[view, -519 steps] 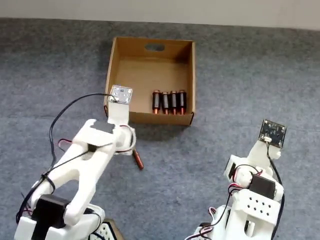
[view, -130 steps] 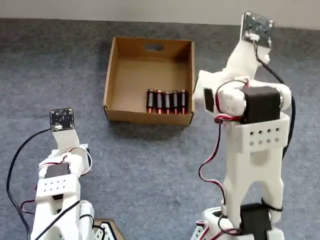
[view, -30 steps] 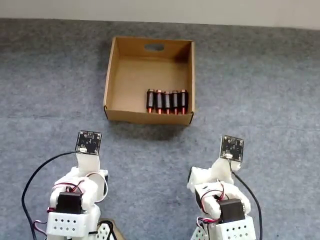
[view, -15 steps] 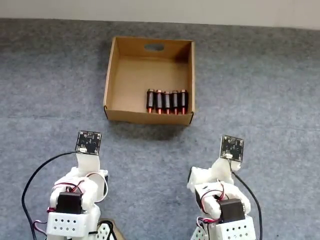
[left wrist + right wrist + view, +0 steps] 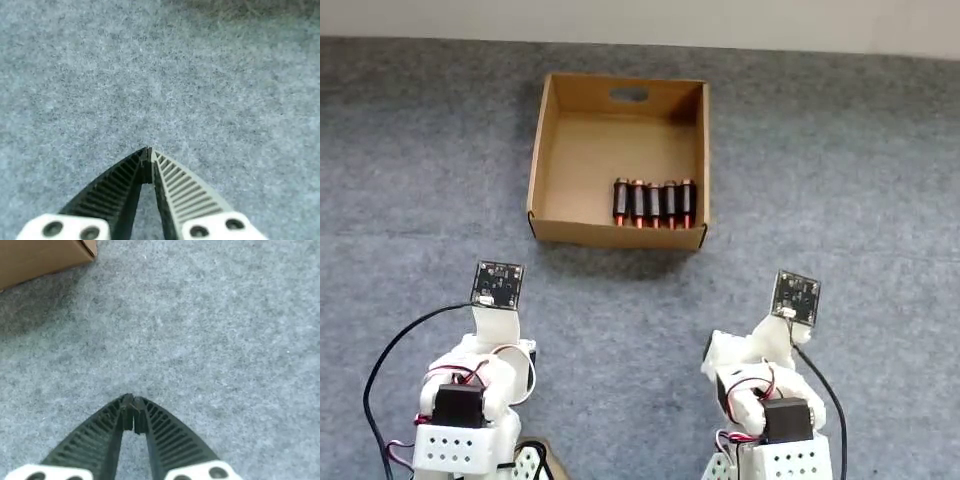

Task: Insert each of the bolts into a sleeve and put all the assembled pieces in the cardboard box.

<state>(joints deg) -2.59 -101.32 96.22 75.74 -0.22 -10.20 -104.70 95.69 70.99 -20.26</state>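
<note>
Plainly, left tool point(image 5: 150, 153) and right tool point(image 5: 132, 401) alike — tips together, empty, over grey carpet point(image 5: 210, 75).

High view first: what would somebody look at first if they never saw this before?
The open brown cardboard box at the far middle of the grey carpeted table stands out, with five dark cylindrical pieces with copper-coloured ends lined up side by side by its near wall. The white left arm and white right arm sit folded at the near edge, the left end effector and right end effector both shut on nothing.
</note>
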